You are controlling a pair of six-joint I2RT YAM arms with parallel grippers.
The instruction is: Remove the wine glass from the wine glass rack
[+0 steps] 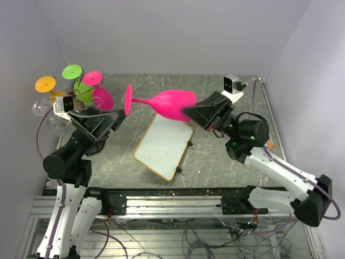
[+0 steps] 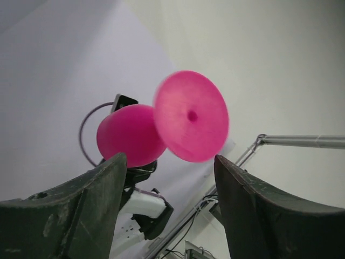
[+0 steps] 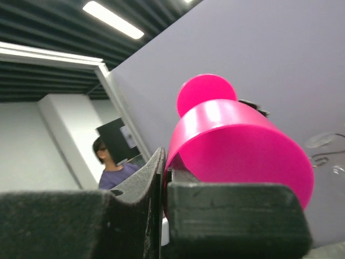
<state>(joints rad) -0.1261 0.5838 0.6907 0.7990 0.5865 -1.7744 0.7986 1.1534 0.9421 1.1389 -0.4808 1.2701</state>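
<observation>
- Closest to the right wrist camera, the right tool (image 3: 163,172) is pinched shut on the rim of the pink wine glass (image 3: 237,145), one finger inside the bowl and one outside; a thin wall leaves little else to clamp
- That grip carries the whole wine glass on its side in mid-air above the tabletop (image 1: 215,156), with the bowl toward the right arm and the foot pointing at the left arm
- Left tool (image 2: 170,158) stands with its jaws well apart and has hold of nothing; the round foot sits just beyond its fingers (image 2: 97,189), framed by the gap, and seems to touch neither
- Judging by this, the wine glass is free of the wine glass rack (image 1: 75,100), which stands at the rear left corner, well apart from the bowl
- Other glasses hang upside down on the rack's arms: a green one (image 1: 71,70), an orange one (image 1: 45,83) and a second pink one (image 1: 102,97)
- White board (image 1: 163,144) lies flat below the wine glass, perhaps as a spot to set it down
- Main risk I see: a rim-only pinch on a long, level glass could let it droop or slip
</observation>
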